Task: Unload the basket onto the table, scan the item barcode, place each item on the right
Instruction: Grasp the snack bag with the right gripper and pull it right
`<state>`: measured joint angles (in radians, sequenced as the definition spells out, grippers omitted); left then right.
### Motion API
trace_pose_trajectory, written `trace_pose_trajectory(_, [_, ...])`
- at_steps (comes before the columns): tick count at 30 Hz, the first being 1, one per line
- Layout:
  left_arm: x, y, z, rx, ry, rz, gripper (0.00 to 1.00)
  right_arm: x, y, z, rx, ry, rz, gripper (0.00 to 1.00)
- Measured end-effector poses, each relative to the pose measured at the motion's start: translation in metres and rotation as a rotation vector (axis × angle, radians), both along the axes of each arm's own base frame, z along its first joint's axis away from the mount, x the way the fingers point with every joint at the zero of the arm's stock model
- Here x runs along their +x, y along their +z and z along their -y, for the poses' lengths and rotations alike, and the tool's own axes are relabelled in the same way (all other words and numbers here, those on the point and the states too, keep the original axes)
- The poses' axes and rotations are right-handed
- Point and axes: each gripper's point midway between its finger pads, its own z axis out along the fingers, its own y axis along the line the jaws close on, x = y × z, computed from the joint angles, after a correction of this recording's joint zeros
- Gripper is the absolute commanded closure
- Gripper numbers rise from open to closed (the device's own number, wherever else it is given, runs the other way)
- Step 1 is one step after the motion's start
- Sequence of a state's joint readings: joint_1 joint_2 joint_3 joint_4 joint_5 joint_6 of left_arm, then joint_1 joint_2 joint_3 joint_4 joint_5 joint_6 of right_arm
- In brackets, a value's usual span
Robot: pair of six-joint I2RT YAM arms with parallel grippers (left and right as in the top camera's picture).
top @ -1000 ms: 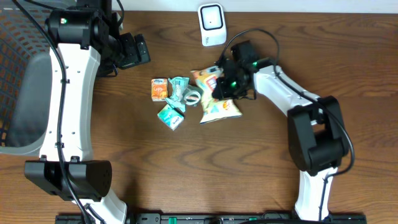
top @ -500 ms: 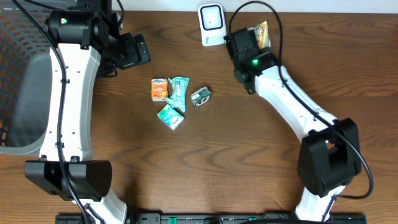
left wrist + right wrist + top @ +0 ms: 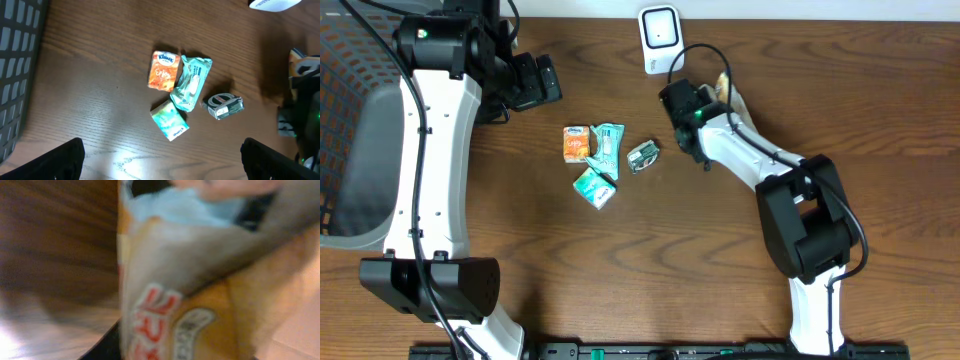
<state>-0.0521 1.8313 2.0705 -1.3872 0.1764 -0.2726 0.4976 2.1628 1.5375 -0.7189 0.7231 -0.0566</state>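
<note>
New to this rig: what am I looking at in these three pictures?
Two robot arms stand at a table, each ending in a two-finger gripper. One picture looks down from above; the other two come from cameras on the wrists. On the table lie an orange tissue pack, a teal wipes pack, a small green pack and a small grey item; a white scanner sits at the far edge. The left gripper is open and empty. A snack bag fills the right wrist's blurred view, held in the right gripper.
</note>
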Motion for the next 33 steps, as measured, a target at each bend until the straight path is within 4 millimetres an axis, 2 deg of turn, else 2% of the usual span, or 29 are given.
trace_pose_trajectory(1, [0.000, 0.000, 0.000, 0.000, 0.000, 0.000, 0.02, -0.005, -0.003, -0.012, 0.029, 0.024, -0.023, 0.35])
trace_pose_trajectory(5, [0.000, 0.000, 0.000, 0.000, 0.000, 0.000, 0.02, -0.018, -0.006, -0.042, 0.118, 0.075, -0.067, 0.30])
trace_pose_trajectory(7, [0.000, 0.000, 0.000, 0.000, 0.000, 0.000, 0.02, -0.024, -0.001, -0.058, 0.172, 0.104, -0.084, 0.33])
trace_pose_trajectory(10, [0.000, 0.000, 0.000, 0.000, 0.000, 0.000, 0.02, -0.027, 0.024, -0.077, 0.245, 0.132, -0.070, 0.34])
trace_pose_trajectory(11, [0.000, 0.000, 0.000, 0.000, 0.000, 0.000, 0.02, -0.023, 0.041, -0.081, 0.279, 0.130, -0.042, 0.36])
trace_pose_trajectory(12, [0.000, 0.000, 0.000, 0.000, 0.000, 0.000, 0.02, -0.020, 0.052, -0.082, 0.299, 0.128, -0.022, 0.40])
trace_pose_trajectory(16, [0.000, 0.000, 0.000, 0.000, 0.000, 0.000, 0.02, -0.002, 0.108, -0.075, 0.422, 0.102, 0.085, 0.90])
trace_pose_trajectory(17, [0.000, 0.000, 0.000, 0.000, 0.000, 0.000, 0.02, 0.001, 0.117, -0.070, 0.455, 0.092, 0.098, 0.95])
trace_pose_trajectory(19, [0.000, 0.000, 0.000, 0.000, 0.000, 0.000, 0.02, 0.005, 0.127, -0.057, 0.507, 0.063, 0.104, 0.98])
trace_pose_trajectory(21, [0.000, 0.000, 0.000, 0.000, 0.000, 0.000, 0.02, 0.005, 0.122, -0.045, 0.559, 0.035, 0.062, 0.99])
trace_pose_trajectory(25, [0.000, 0.000, 0.000, 0.000, 0.000, 0.000, 0.02, -0.007, 0.090, -0.031, 0.636, -0.021, -0.086, 0.99])
trace_pose_trajectory(31, [0.000, 0.000, 0.000, 0.000, 0.000, 0.000, 0.02, -0.053, 0.007, -0.034, 0.625, -0.088, -0.381, 0.99])
trace_pose_trajectory(33, [0.000, 0.000, 0.000, 0.000, 0.000, 0.000, 0.02, -0.069, -0.014, -0.032, 0.604, -0.110, -0.457, 0.99])
